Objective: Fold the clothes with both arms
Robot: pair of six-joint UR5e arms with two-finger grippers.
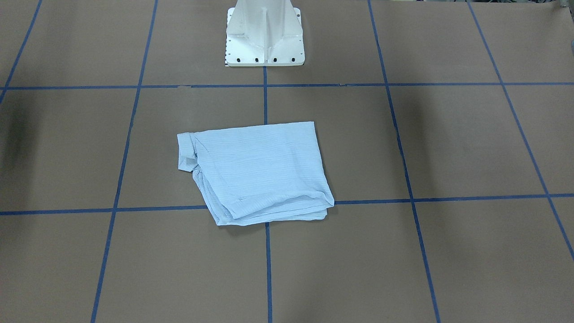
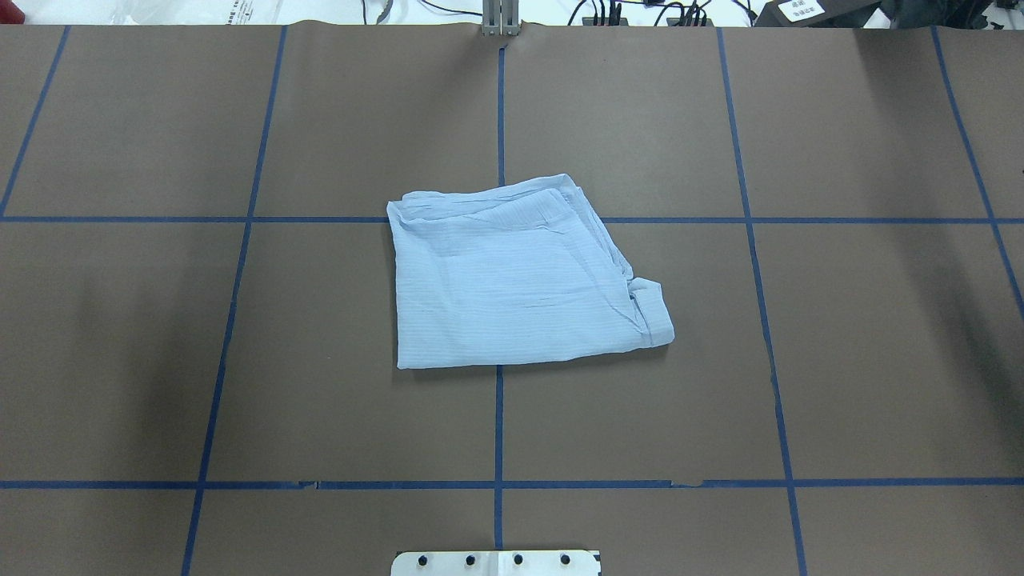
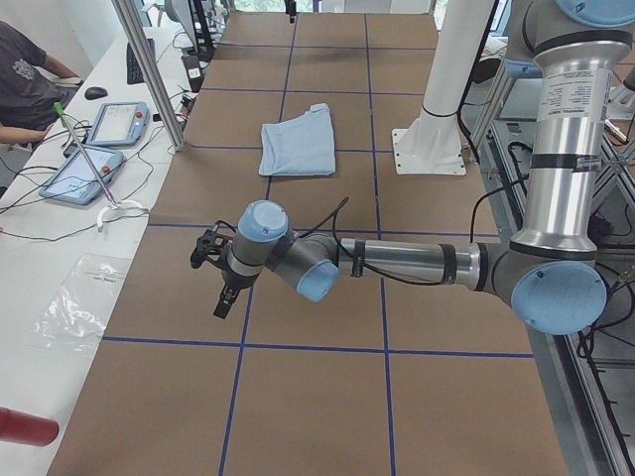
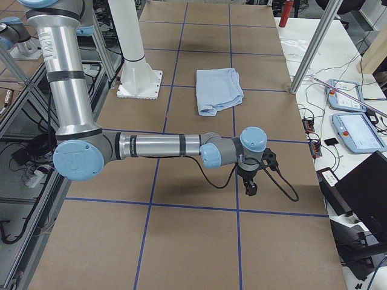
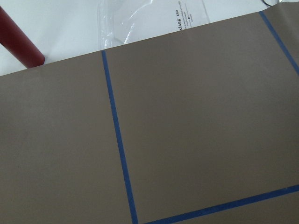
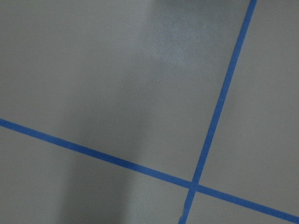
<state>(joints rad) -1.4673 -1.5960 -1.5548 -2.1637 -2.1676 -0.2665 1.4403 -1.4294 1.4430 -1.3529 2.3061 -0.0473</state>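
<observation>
The pale blue shirt [image 2: 516,276] lies folded into a rough square at the middle of the brown table; it also shows in the front-facing view [image 1: 258,172] and both side views [image 3: 298,147] [image 4: 219,89]. My left gripper [image 3: 220,283] shows only in the exterior left view, far from the shirt near the table's left end; it is open. My right gripper [image 4: 250,181] shows only in the two exterior side views, far from the shirt near the right end; it is open. Neither touches the shirt.
The white pedestal base [image 1: 264,36] stands behind the shirt. Blue tape lines [image 2: 499,120] grid the table. A side bench holds tablets [image 3: 114,124] and a plastic bag [image 3: 84,297]; a person [image 3: 25,79] sits there. A red cylinder [image 5: 18,39] lies beyond the table's edge.
</observation>
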